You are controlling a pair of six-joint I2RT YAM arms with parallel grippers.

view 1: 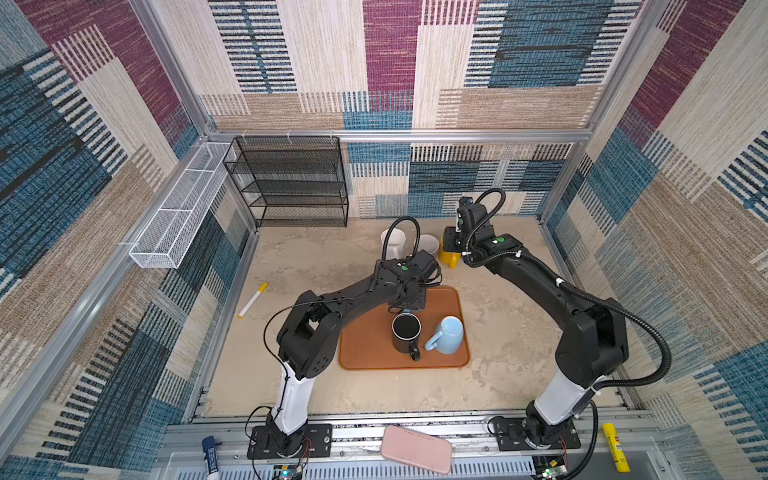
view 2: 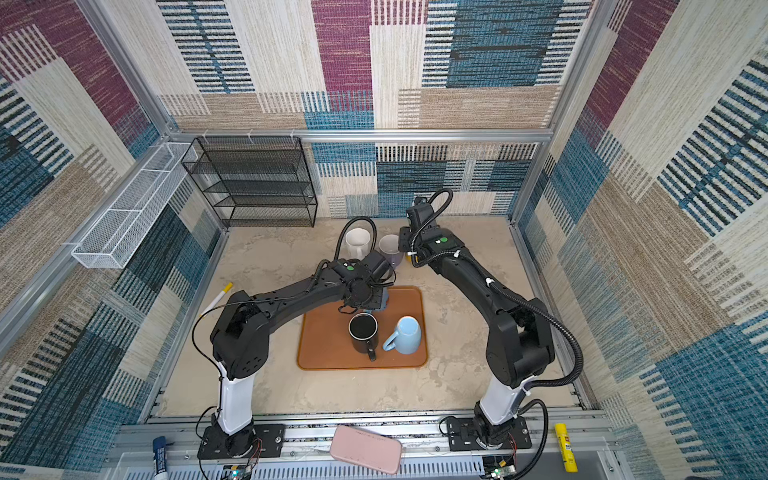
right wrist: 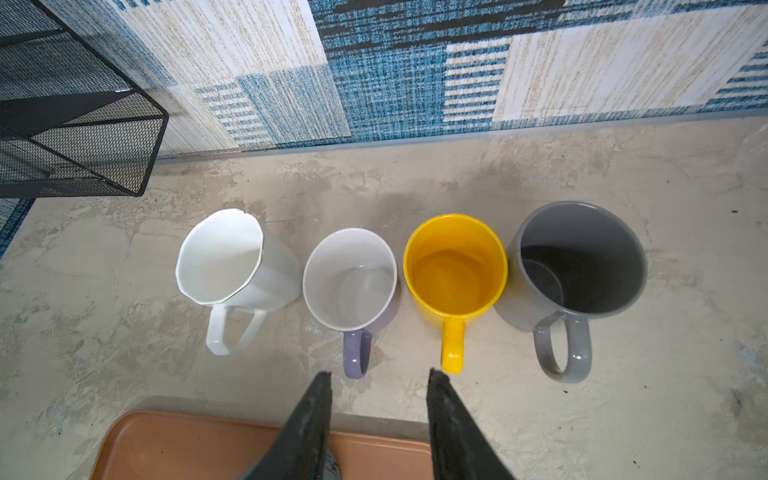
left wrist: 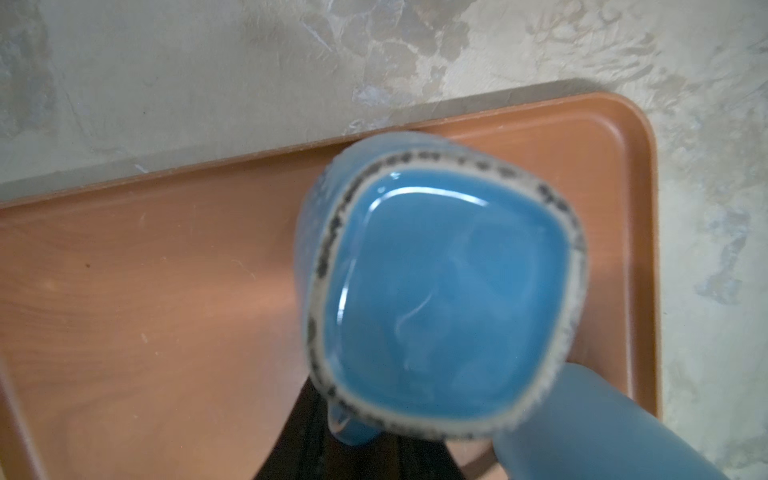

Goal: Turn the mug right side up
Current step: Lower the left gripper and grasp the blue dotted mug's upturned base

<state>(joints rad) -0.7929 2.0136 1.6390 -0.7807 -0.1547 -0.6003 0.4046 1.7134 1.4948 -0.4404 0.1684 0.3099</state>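
A blue mug (left wrist: 440,291) stands upside down at the back of the brown tray (left wrist: 124,291), its glazed base with a speckled unglazed ring facing the left wrist camera. My left gripper (view 1: 408,305) hangs right over it and hides it in both top views. Both dark fingers show beneath the mug's rim, one on each side of a small blue piece (left wrist: 353,424); the jaws stand a little open. My right gripper (right wrist: 380,374) is open and empty above the table behind the tray, facing a row of upright mugs.
On the tray (view 1: 365,353) stand a black mug (view 1: 406,332) and a light blue mug (view 1: 449,334). White (right wrist: 232,262), lilac (right wrist: 349,282), yellow (right wrist: 455,270) and grey (right wrist: 582,262) mugs line the back. A marker (view 1: 252,300) lies left; a black rack (view 1: 291,183) stands behind.
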